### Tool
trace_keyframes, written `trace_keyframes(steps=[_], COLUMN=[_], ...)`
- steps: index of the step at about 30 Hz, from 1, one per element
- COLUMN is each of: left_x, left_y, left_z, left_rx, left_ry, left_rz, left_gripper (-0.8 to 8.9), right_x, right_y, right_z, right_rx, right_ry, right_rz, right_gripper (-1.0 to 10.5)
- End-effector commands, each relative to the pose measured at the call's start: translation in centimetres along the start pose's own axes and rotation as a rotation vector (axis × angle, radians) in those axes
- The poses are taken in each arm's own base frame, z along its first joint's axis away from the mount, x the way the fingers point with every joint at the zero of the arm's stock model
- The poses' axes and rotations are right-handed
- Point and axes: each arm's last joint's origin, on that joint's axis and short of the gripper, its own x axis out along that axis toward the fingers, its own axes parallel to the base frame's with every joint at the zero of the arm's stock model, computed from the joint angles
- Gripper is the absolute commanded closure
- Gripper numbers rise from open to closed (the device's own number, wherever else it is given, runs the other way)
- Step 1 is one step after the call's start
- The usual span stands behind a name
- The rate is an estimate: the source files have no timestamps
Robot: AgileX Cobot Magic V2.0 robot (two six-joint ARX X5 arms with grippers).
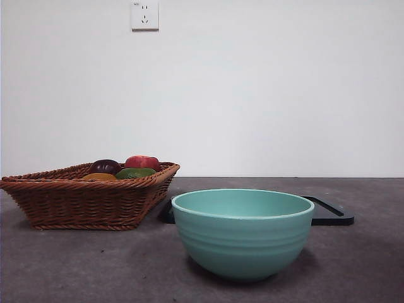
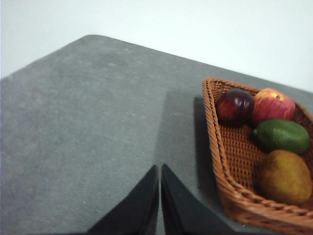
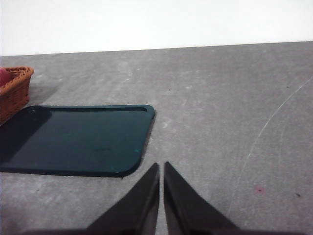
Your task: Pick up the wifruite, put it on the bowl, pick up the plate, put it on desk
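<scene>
Front view, nearest the camera: mint-green ceramic bowl (image 1: 243,231) upright on the grey desk (image 1: 82,265), faint ridges on its side; interior only partly visible from this low angle. Just behind it, flat black tray (image 1: 332,214) lying on the desk, partly hidden by the bowl, nothing seen on the tray in the right wrist view (image 3: 78,139). Behind and to the side of the bowl, brown wicker basket (image 1: 85,196) sits on the desk, one corner close to the tray. In the basket: dark purple plum-like fruit (image 2: 234,106), red apple (image 2: 273,104), green oval fruit (image 2: 282,135), brownish-yellow fruit (image 2: 285,177), all bunched together at one end. No arm shows in the front view. Left gripper (image 2: 160,169) hangs over bare desk just beside the basket's outer wall, jaws pressed together, holding nothing. Right gripper (image 3: 162,166) is over bare desk near the tray's rounded corner, jaws also pressed together, empty. Farthest: white wall with a socket (image 1: 144,14).
</scene>
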Motion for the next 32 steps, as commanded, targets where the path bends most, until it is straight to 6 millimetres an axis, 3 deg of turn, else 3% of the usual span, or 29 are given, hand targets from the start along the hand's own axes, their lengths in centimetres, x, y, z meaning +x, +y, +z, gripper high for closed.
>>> trace_keyframes(steps=[1,10,22,32], left_x=[0.2,-0.3,-1.9,-2.1], left_y=[0.2,-0.2,-1.5,-3.2], left_z=[-0.7,0.3,4.6,9.0], left_rx=[-0.059,-0.129,-0.131,-0.052], left_ry=[0.023,0.037,0.032,0.210], left_rz=[0.007,-0.014,-0.084,-0.239], left_gripper=[8.06,8.05,8.04,8.04], right_x=[0.0,-0.3,-2.8,-3.1], right_y=[0.0,0.2,1.3,2.2], right_z=[-0.2,0.9,6.6,11.3], right_rx=[0.061,0.112,0.110,0.097], right_ry=[0.011,-0.021,-0.094,0.128], right_rz=[0.001,0.008,0.022,0.058], right_gripper=[9.4,9.4,9.4,9.4])
